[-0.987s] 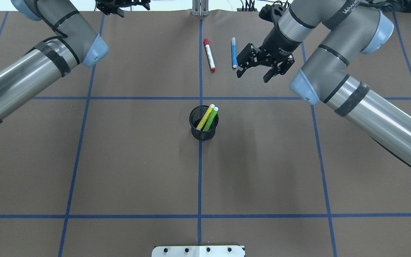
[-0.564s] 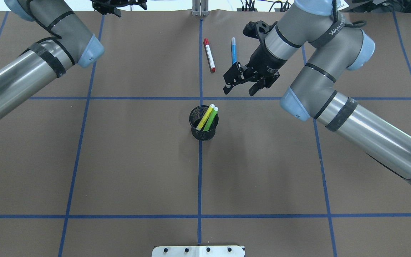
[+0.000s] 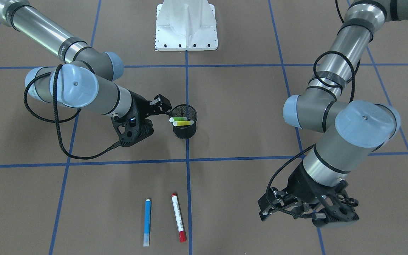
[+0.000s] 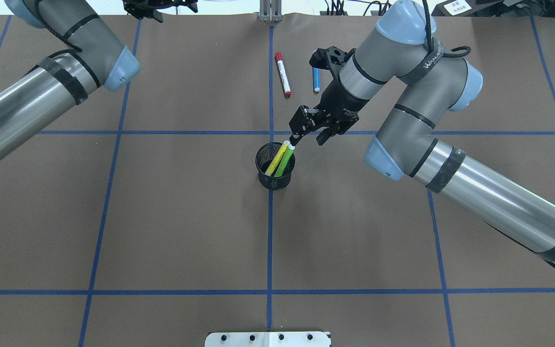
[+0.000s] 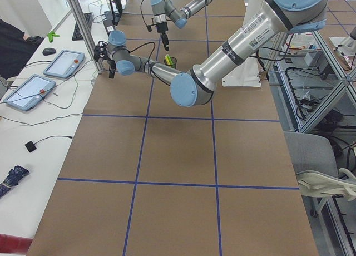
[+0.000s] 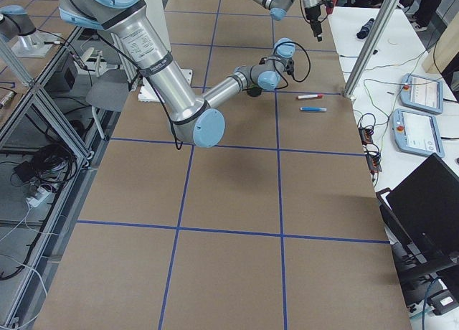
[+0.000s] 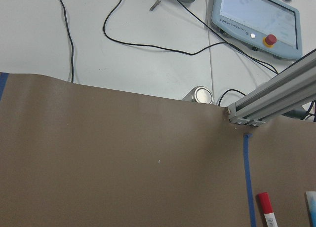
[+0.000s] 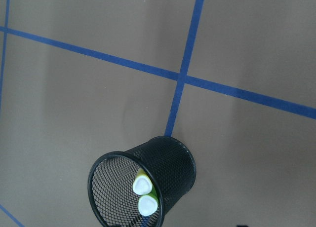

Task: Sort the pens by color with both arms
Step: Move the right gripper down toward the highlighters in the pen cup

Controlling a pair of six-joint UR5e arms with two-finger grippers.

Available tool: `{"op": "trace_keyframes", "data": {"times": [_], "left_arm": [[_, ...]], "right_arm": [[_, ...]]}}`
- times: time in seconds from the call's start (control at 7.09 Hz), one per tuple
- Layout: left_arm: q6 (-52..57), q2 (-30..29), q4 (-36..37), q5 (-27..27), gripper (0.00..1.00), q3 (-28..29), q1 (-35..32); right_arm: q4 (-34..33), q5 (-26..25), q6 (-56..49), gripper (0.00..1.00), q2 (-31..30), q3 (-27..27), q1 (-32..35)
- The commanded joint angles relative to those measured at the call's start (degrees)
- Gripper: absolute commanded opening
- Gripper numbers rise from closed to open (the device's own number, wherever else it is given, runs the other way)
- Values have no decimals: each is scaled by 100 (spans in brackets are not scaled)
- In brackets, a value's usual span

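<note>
Fingers (image 4: 297, 128) of right gripper (image 4: 308, 140) beside mesh cup (image 4: 272, 183)

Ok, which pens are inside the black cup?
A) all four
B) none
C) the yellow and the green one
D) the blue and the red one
C: the yellow pen and green pen stand in the black mesh cup, while the blue pen and red-capped pen lie flat outside it.

A black mesh cup (image 4: 272, 182) stands on the brown desk (image 4: 186, 217); a white pedestal (image 3: 186, 24) sits apart. Two tablets (image 5: 63, 63) lie beside.
</note>
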Motion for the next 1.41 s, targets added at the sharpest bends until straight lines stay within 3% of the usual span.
{"op": "trace_keyframes", "data": {"times": [0.0, 0.28, 0.56, 1.27], "left_arm": [[0, 3, 0, 0, 100, 0, 8], [0, 3, 0, 0, 100, -9, 8], [0, 3, 0, 0, 100, -9, 8], [9, 73, 0, 0, 100, -9, 8]], "right_arm": [[-4, -227, -47, 74, 62, -3, -189], [5, -228, -46, 66, 71, 5, -242], [5, -271, -90, 51, 71, -3, -251], [-4, -403, -284, 48, 124, -39, -251]]}}
